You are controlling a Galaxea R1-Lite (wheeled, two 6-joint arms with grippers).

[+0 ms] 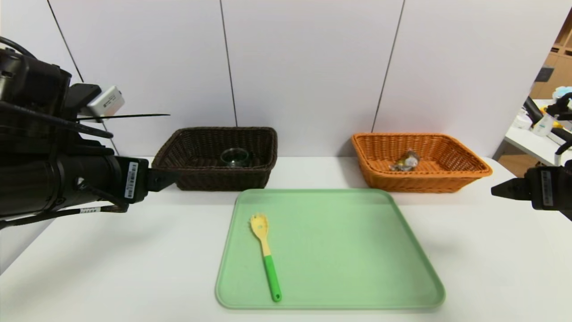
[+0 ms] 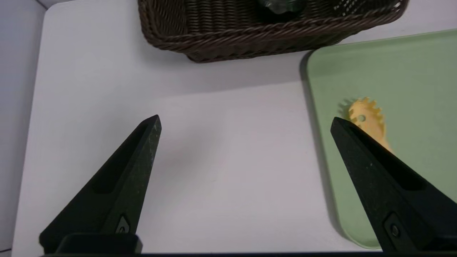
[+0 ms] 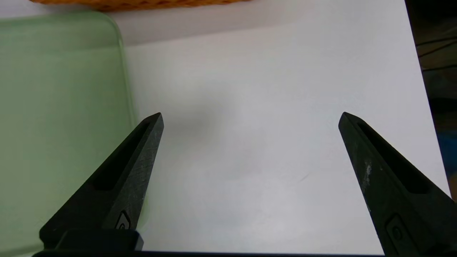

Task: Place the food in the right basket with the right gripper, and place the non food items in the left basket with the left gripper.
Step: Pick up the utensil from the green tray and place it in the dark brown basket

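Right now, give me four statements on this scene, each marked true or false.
The wrapped food lies in the orange basket. True.
The fork-like spoon lies in the dark basket. False: the spoon lies on the green tray.
The glass cup sits in the dark basket. True.
The left pincer is closed on the spoon. False: the left pincer is open and holds nothing.

Left hand [image 2: 246,118] black, tapered fingers [image 2: 142,160], recessed hollows, small screws near base. Right hand [image 3: 251,114] matching, pale scuffs on finger surface. Left arm [image 1: 85,179] black, rounded housings, loose black cables, barcode label [image 1: 131,180] near hand, white label band on cable. Right arm's visible end [image 1: 552,188] black, barcode label too.
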